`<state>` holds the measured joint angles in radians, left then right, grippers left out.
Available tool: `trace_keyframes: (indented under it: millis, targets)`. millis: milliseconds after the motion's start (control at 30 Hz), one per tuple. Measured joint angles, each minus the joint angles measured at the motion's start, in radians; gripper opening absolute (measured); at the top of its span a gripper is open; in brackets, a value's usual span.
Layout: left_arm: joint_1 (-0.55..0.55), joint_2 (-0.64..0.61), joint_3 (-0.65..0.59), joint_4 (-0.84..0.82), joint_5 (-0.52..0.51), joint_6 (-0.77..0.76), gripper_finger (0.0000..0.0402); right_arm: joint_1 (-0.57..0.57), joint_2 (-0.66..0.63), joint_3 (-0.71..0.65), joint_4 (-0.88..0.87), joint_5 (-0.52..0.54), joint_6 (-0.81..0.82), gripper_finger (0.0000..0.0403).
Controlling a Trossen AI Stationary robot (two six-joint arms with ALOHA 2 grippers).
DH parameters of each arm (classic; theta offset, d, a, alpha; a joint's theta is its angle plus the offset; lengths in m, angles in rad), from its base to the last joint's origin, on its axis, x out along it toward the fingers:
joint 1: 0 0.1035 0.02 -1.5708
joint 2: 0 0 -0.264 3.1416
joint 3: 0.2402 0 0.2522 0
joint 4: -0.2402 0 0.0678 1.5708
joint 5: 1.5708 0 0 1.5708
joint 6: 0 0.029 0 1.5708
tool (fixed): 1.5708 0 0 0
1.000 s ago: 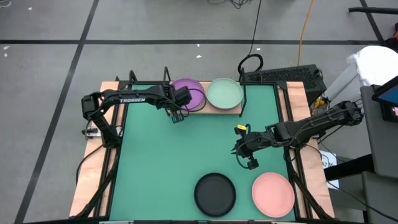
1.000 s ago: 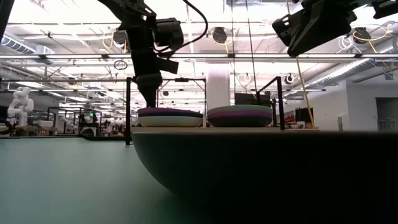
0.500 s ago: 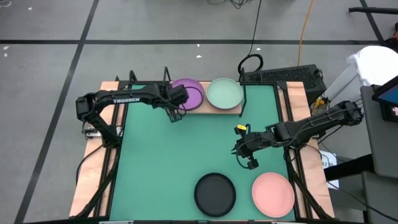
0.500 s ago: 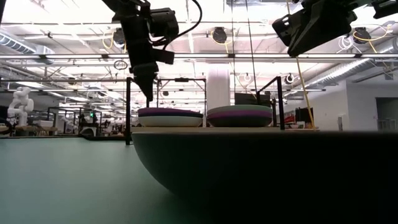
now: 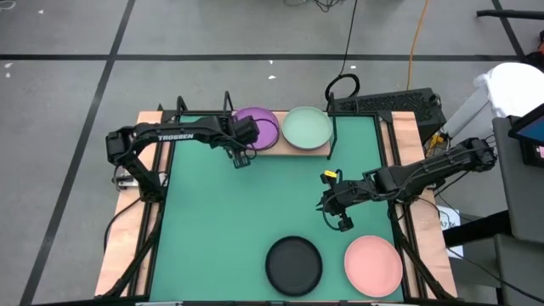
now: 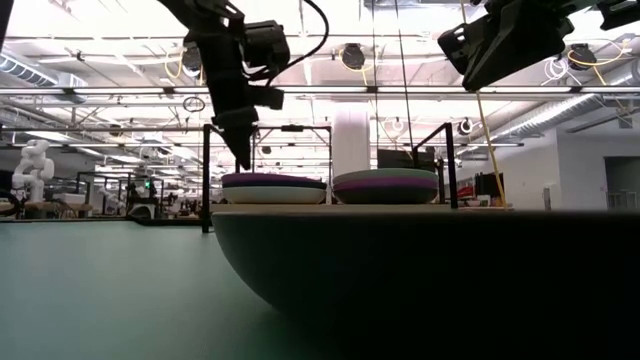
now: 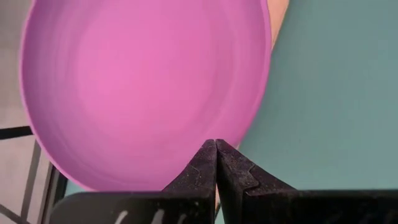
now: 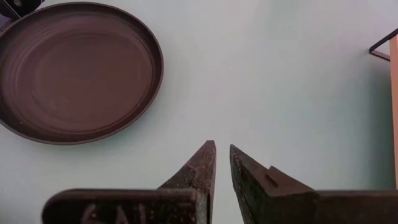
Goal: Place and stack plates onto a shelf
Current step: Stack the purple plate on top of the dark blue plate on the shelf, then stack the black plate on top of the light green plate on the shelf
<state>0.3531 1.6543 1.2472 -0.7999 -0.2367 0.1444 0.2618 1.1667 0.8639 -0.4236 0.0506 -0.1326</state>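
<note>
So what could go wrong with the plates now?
The left gripper, shut and empty, hangs right beside the purple plate on the shelf; a careless move might knock that stack. The black plate and the pink plate sit near the table's front edge, so a clumsy grab by the right gripper could push one off.

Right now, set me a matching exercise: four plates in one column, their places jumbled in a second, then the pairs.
Plates:
1. purple plate
2. pale mint plate
3. black plate
4. salmon pink plate

Places:
A. table's near edge, right corner
B. top of the shelf's left stack
C. table's near edge, middle
D. top of the shelf's right stack

Pairs: 1-B, 2-D, 3-C, 4-A
</note>
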Motion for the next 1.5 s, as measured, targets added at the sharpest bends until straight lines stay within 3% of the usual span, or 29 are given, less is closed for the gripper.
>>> trace_keyframes:
  millis: [1067,1267,1500]
  targets:
    - [0.008,0.001,0.000,-0.009,0.010,0.005,0.0003,0.000,0.000,0.000,-0.010,0.000,-0.003,0.0031]
    - [-0.079,-0.078,0.000,-0.004,0.011,-0.054,0.0003,0.000,0.000,0.000,-0.011,0.000,0.011,0.0031]
    - [-0.275,-0.099,0.000,0.000,0.011,-0.103,0.0003,0.013,0.000,-0.013,0.011,0.000,0.186,0.0031]
